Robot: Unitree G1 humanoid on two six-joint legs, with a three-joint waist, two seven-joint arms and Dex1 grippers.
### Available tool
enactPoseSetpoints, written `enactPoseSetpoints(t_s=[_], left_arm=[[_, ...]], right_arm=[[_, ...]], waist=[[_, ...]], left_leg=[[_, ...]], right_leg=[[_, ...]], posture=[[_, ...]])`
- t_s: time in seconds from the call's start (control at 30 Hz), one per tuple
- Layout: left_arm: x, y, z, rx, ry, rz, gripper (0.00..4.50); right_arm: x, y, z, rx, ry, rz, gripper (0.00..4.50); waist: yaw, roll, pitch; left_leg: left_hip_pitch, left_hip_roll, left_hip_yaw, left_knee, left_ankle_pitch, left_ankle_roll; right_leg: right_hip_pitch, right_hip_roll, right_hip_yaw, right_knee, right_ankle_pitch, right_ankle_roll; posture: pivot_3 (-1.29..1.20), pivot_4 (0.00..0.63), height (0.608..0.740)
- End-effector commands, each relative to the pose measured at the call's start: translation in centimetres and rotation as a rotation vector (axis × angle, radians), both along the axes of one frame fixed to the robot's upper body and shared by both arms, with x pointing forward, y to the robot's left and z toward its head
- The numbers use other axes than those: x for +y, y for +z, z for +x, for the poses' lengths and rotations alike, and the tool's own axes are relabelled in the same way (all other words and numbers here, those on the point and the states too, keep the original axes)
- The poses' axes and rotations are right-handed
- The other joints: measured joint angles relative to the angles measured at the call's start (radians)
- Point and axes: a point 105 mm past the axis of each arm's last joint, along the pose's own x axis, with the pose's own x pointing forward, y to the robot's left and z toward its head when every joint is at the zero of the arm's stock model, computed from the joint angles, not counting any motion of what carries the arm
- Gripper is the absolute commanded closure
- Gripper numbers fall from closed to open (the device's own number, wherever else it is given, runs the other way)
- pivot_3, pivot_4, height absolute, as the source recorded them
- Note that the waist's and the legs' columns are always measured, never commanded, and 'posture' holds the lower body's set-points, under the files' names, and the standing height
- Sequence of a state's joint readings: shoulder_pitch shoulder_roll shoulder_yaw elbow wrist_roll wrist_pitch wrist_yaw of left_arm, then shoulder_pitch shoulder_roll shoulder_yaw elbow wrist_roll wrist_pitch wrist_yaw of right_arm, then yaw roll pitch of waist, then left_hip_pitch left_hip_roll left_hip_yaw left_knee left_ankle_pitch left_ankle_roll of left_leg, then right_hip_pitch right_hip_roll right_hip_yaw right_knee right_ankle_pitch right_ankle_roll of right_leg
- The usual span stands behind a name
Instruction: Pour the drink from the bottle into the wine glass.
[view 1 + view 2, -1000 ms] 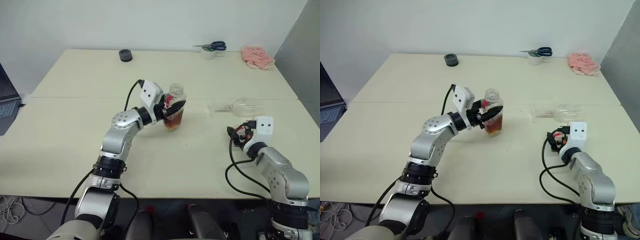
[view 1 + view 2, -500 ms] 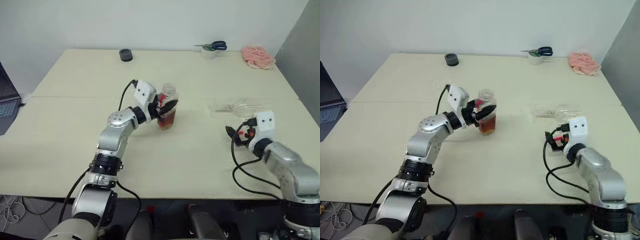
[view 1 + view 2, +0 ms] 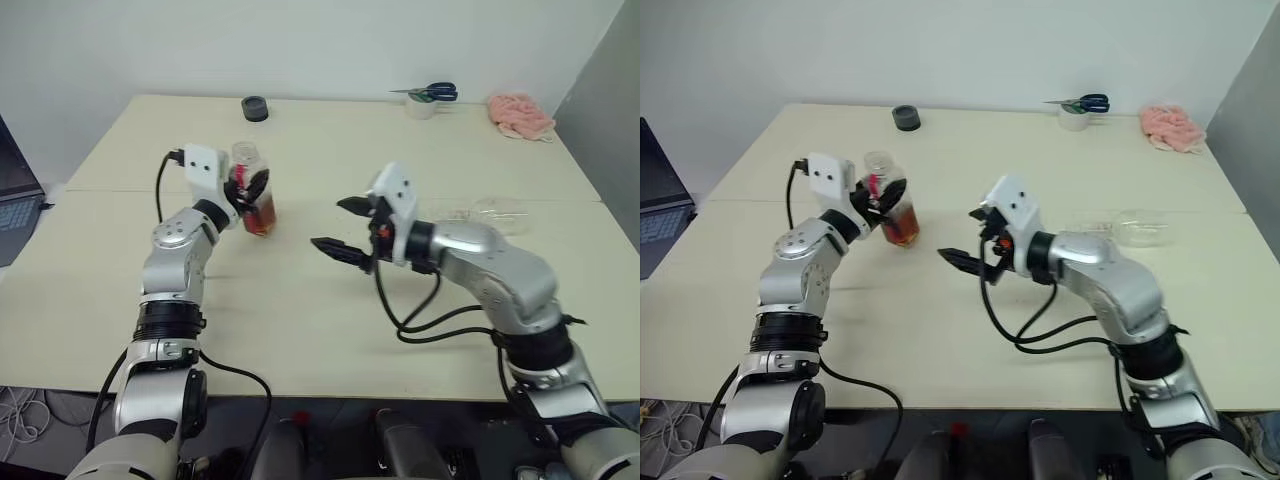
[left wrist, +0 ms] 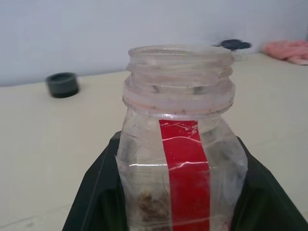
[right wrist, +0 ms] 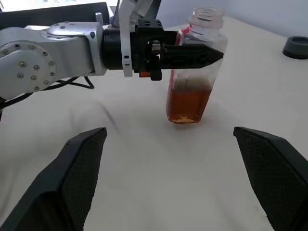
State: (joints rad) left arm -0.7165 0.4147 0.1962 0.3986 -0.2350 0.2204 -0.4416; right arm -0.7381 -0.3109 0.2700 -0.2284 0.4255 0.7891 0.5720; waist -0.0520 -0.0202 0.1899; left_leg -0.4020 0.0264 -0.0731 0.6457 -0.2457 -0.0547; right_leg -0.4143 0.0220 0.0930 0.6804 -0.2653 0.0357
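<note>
Two grippers over a cream table (image 3: 300,330), one gripping the bottle (image 3: 254,195).
Largest to smallest: the table; the right gripper (image 3: 340,226), raised near mid-table with fingers spread wide and empty; the left gripper (image 3: 252,190), clamped on the upright, uncapped bottle at the table's left; the wine glass (image 3: 490,212), lying on its side to the right, apart from both grippers; the drink (image 5: 187,103) (amber, filling only the bottle's lower part). Scissors (image 3: 428,93), a pink cloth (image 3: 518,113) and a dark round object (image 3: 254,106) lie along the far edge.
</note>
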Motion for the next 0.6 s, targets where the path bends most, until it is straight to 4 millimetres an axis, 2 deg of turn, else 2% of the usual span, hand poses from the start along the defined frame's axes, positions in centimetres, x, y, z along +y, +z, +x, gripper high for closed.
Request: enactPoseSetpoints(t_s=[0.03,0.2,0.5,0.57,0.6], left_arm=[[2.0,2.6,-0.6,-0.109,0.092,0.006,2.61],[3.2,2.4,-1.2,-0.117,0.153,-0.005,2.61],[4.7,0.6,-2.1,-0.100,0.227,-0.022,2.61],[4.9,0.4,-2.2,-0.097,0.233,-0.029,1.90],[4.9,0.3,-2.3,-0.096,0.232,-0.029,1.68]], right_arm=[[1.3,1.3,0.4,-0.067,0.028,0.021,0.00],[1.8,1.6,1.2,-0.069,0.014,0.048,0.00],[1.9,1.1,1.9,-0.062,0.001,0.024,0.00],[1.8,1.1,2.0,-0.062,-0.001,0.020,0.00],[1.7,1.0,2.0,-0.061,-0.003,0.019,0.00]], waist=[[0.005,0.000,0.000],[0.010,0.000,0.000],[0.010,0.000,0.000],[0.009,0.000,0.000],[0.008,0.000,0.000]], left_leg=[[0.000,0.000,-0.001,0.000,0.000,0.000],[-0.001,-0.001,-0.001,-0.001,0.000,0.000],[0.000,-0.001,-0.002,0.000,0.000,0.000],[0.000,-0.001,-0.002,0.000,0.000,0.000],[0.000,-0.001,-0.002,0.000,0.000,0.000]], right_leg=[[0.000,-0.001,-0.001,0.000,0.000,0.000],[0.000,-0.005,-0.003,0.000,0.000,0.000],[0.000,-0.004,-0.004,0.001,0.001,-0.001],[0.000,-0.004,-0.004,0.001,0.001,-0.001],[0.000,-0.004,-0.004,0.001,0.001,-0.001]], posture=[[0.00,0.150,0.740],[0.00,0.150,0.740],[0.00,0.150,0.740],[0.00,0.150,0.740],[0.00,0.150,0.740]])
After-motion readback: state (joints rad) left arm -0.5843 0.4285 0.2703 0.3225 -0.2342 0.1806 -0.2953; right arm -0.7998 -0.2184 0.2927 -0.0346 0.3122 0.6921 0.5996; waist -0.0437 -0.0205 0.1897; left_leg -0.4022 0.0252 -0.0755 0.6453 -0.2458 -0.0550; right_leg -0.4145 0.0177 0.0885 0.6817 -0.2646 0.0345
